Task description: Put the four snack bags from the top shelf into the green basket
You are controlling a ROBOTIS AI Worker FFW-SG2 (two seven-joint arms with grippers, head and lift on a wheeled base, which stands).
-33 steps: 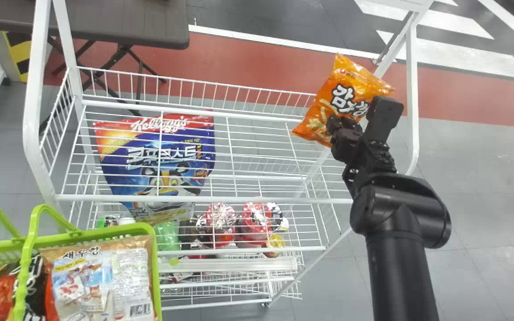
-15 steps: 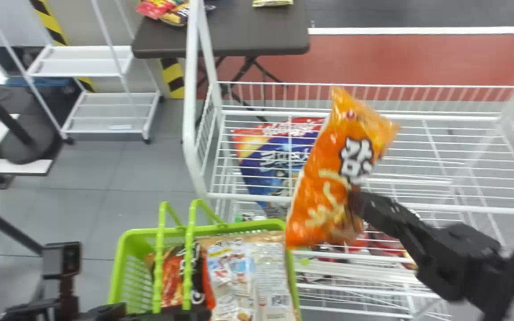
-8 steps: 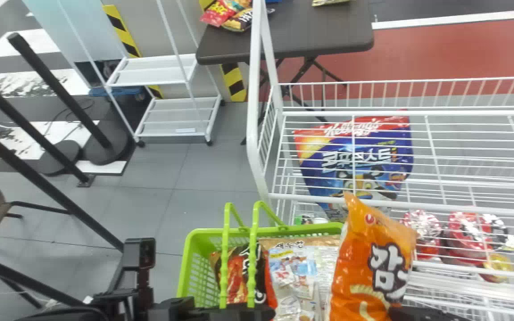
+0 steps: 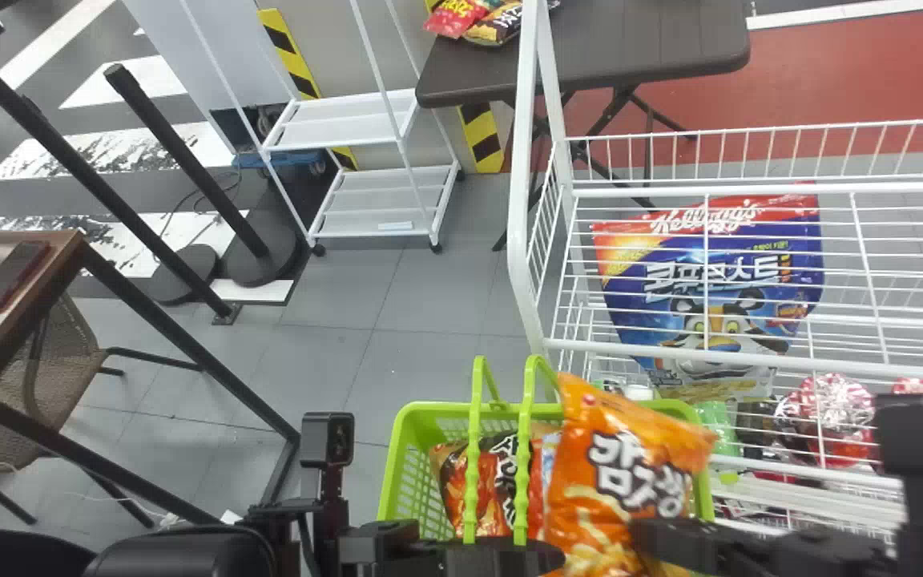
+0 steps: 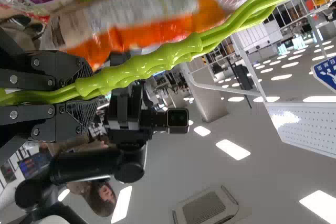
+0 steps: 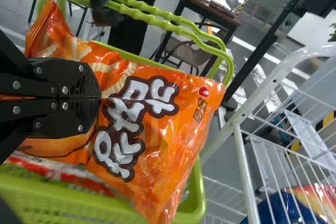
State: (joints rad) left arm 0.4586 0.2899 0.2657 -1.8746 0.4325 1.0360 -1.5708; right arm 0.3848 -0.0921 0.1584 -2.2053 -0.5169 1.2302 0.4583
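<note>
Orange snack bag (image 4: 622, 473) has been carried leftward from the wire rack (image 4: 516, 200) to over the green basket (image 4: 407, 421), pinched in the closed right gripper (image 4: 647, 533). Basket handles (image 4: 473, 473) are clamped by the left gripper (image 4: 501, 551); a red-and-black snack bag (image 4: 497, 489) is contained inside.

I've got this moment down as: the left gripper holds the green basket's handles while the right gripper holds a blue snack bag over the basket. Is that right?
Not quite: the snack bag in the right gripper is orange, as the right wrist view shows. The left gripper does hold the basket's handles.
</note>
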